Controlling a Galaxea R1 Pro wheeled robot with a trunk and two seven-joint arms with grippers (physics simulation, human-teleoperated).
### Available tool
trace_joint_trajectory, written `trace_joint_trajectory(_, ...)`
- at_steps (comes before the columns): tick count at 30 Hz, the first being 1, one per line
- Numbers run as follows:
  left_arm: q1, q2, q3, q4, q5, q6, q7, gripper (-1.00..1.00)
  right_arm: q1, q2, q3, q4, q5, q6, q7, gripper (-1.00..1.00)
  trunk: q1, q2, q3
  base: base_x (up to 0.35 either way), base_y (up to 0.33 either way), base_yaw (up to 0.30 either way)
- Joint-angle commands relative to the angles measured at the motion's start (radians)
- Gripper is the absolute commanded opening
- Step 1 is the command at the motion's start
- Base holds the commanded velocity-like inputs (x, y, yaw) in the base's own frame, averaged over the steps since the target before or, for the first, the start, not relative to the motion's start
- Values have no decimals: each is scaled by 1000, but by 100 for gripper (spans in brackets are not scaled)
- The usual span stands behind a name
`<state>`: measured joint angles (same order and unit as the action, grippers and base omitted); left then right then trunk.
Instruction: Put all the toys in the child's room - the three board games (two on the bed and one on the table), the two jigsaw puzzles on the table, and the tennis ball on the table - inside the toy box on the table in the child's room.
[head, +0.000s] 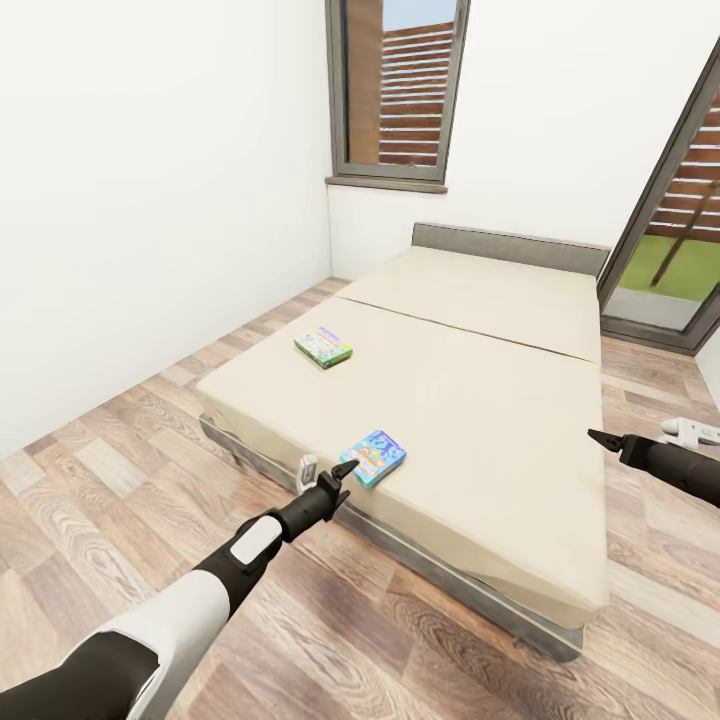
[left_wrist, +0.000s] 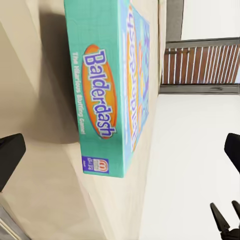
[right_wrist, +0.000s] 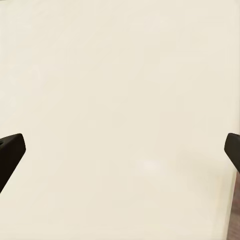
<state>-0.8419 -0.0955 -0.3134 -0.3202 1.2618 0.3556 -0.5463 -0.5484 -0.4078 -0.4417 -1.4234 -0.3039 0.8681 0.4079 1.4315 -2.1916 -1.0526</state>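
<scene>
We are standing at the foot corner of the bed (head: 480, 400), a low beige mattress on a wood-plank floor (head: 120, 450), with a shuttered window (head: 400, 90) ahead. Two board games are lying flat on the mattress, well apart. The blue and teal one, printed "Balderdash" (head: 373, 456), is sitting near the bed's front edge; the green-edged one (head: 323, 347) is lying farther in, toward the left side.

Our left gripper (head: 340, 475) is reaching toward the Balderdash box, its tips just beside the box's near corner. In the left wrist view its two fingers (left_wrist: 10, 155) are spread wide apart, empty, with the box's teal side face (left_wrist: 100, 90) between and beyond them. Our right gripper (head: 600, 438) is hanging over the mattress's right part, also spread and empty.

To grip well, we judge the left arm should be advancing until the thin box sits deep between the fingers, pinching across its thickness at the overhanging-side edge, level with the mattress, before closing.
</scene>
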Motion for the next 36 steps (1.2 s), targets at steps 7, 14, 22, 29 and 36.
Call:
trace_joint_trajectory(7, -9, 0, -5, 1, 7, 5, -2, 100, 0, 1, -2, -2, 3, 6, 6, 100, 0, 0, -1, 0, 0, -85)
trace_joint_trajectory(14, -13, 0, -5, 1, 5, 5, -3, 100, 1, 1, -2, -4, 3, 5, 6, 100, 0, 0, -1, 0, 0, -184)
trace_joint_trajectory(22, -15, 0, -5, 1, 5, 5, -3, 100, 1, 1, -2, -4, 3, 5, 6, 100, 0, 0, -1, 0, 0, -99)
trace_joint_trajectory(29, -15, 0, -4, 1, 7, 4, -3, 100, 3, 1, -2, -5, 3, 5, 6, 100, 0, 0, -1, 0, 0, -34)
trace_joint_trajectory(36, -15, 2, -3, 1, 9, 4, -4, 100, 5, 1, -2, -5, 3, 5, 6, 100, 0, 0, -1, 0, 0, -13)
